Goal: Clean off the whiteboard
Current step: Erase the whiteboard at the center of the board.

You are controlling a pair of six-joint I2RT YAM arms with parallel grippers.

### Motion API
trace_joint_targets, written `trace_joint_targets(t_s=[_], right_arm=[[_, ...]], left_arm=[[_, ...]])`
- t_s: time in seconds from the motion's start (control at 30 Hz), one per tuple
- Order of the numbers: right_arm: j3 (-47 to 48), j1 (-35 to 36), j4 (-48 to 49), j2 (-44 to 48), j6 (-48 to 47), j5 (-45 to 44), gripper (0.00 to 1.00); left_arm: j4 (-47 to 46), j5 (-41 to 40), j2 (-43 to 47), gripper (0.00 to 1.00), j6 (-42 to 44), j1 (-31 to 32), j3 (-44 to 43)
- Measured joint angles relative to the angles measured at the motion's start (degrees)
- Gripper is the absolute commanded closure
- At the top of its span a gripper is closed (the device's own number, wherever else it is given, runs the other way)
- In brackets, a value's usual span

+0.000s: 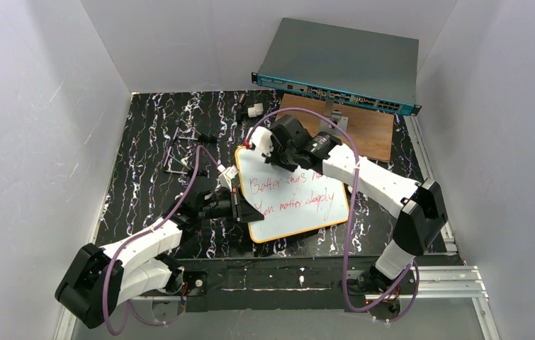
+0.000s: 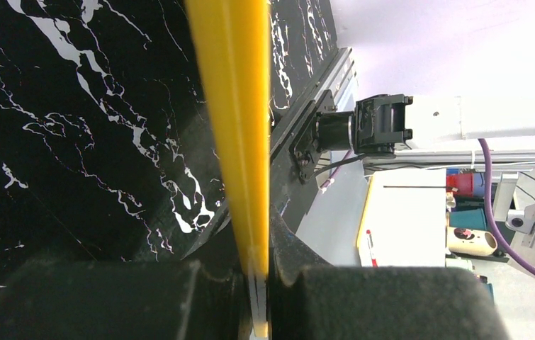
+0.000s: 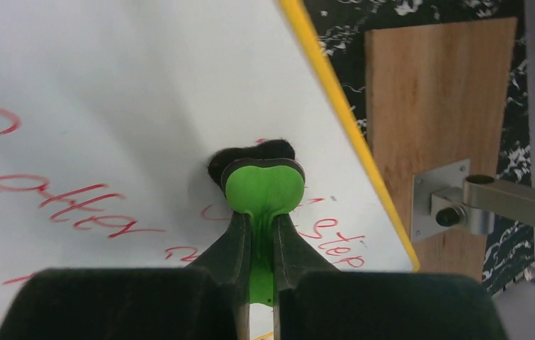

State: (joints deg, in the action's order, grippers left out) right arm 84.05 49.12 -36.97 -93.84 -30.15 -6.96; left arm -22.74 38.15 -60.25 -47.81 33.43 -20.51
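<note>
at the right gripper's tip: a green eraser (image 3: 264, 185) is clamped between the closed-down fingers of the right gripper (image 3: 263, 228); its black felt (image 3: 250, 152) is seen against the whiteboard (image 3: 144, 85).
left gripper: the left gripper (image 2: 254, 273) is pinched tight on the yellow rim (image 2: 232, 106) of the board's left edge.
whiteboard's place: it is set at the middle of the black marbled table (image 1: 144, 163), turned at an angle, between the two grippers.
hidden: from above the eraser is covered by the right gripper, and the upper right of the red writing (image 1: 289, 193) is covered by the right arm (image 1: 378, 180).
cut off: from the left wrist the board is seen edge-on only, so its face is not shown; whether that edge is lifted off the table cannot be told.
hard to make out: two lines of handwriting are seen, but the words cannot be read with certainty; a few thin metal pieces (image 1: 178, 161) on the left of the table cannot be identified.
around: a brown wooden board (image 1: 367, 131) with a metal bracket (image 3: 463, 202) lies just beyond the whiteboard's far right corner.
further out: a grey network switch (image 1: 339, 64) is propped at the back, above the wooden board; a small white part (image 1: 255, 110) lies near it.
</note>
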Motion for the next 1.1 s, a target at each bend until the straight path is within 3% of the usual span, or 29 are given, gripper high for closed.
trace_joint_targets(t_s=[0.2, 0.5, 0.9, 1.1], right_arm=[[0.20, -1.75, 3.52, -0.33, 2.34, -3.98, 0.99], [2.80, -1.40, -0.66, -1.25, 1.90, 3.91, 0.99], [3.41, -1.44, 2.80, -2.95, 4.98, -3.54, 0.99], [1.81, -2.16, 0.81, -1.29, -0.42, 3.23, 0.99]], left_arm=[[-0.42, 0.22, -0.11, 1.00, 0.50, 0.00, 0.00], [-0.44, 0.42, -0.44, 1.00, 0.63, 0.00, 0.00], [-0.26, 0.37, -0.52, 1.00, 0.07, -0.09, 0.00], [-0.02, 0.55, -0.52, 1.00, 0.33, -0.09, 0.00]])
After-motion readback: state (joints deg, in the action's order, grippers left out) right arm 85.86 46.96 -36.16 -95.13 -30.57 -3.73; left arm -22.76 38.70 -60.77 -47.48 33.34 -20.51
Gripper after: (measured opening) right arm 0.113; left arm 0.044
